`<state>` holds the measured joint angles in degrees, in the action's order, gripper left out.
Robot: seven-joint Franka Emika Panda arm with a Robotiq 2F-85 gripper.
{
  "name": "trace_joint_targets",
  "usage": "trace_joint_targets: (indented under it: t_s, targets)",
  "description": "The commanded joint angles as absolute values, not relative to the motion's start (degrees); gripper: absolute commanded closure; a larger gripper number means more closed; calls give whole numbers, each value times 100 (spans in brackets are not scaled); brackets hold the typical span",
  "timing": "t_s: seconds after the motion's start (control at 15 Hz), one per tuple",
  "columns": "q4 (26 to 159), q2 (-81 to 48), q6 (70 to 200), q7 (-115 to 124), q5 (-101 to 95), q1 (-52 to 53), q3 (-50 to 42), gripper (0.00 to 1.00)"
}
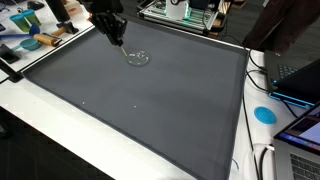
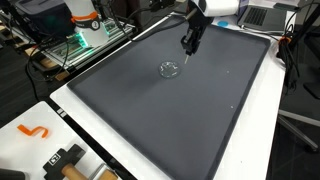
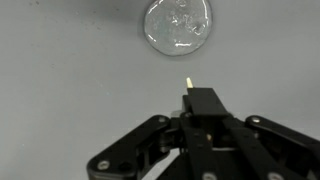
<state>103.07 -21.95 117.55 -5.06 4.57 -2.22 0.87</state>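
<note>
Grey matting (image 1: 150,115) covers most of the white surface (image 2: 60,105) in both exterior views. One small round dish (image 1: 138,58) of clear material, glass or plastic, lies on it. The dish (image 2: 170,69) sits toward the far part of the mat, well apart from every edge, with no other item near it. In the wrist view the dish (image 3: 177,27) appears shallow, with a low raised rim and bright reflections across its base. The gripper (image 1: 118,42) hangs just beside the dish and well above the mat, not touching the dish in any view. The fingers (image 3: 208,103) are brought nearly together with a small gap between them. A small pale tip (image 3: 187,80) projects at their front edge; it is the end of a thin held stick, not part of a finger. Handling assessment: the dish is probably light and rigid, with a smooth wall that offers little friction. If it is glass, it will chip or crack under excess force. The low rim is the likely grasp location, with one finger inside the wall and one outside. A grip across the full diameter appears less secure on so low a wall. A blue disc (image 1: 265,114) lies off the mat on the white border.
</note>
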Motion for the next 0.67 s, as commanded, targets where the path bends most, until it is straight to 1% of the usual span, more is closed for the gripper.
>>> trace_joint_targets:
  t_s: [0.0, 0.6]
  targets:
    - [10744, -1924, 11913, -1199, 1147, -559, 174, 97]
    - [11371, -1595, 12032, -2624, 2433, -1036, 118, 97]
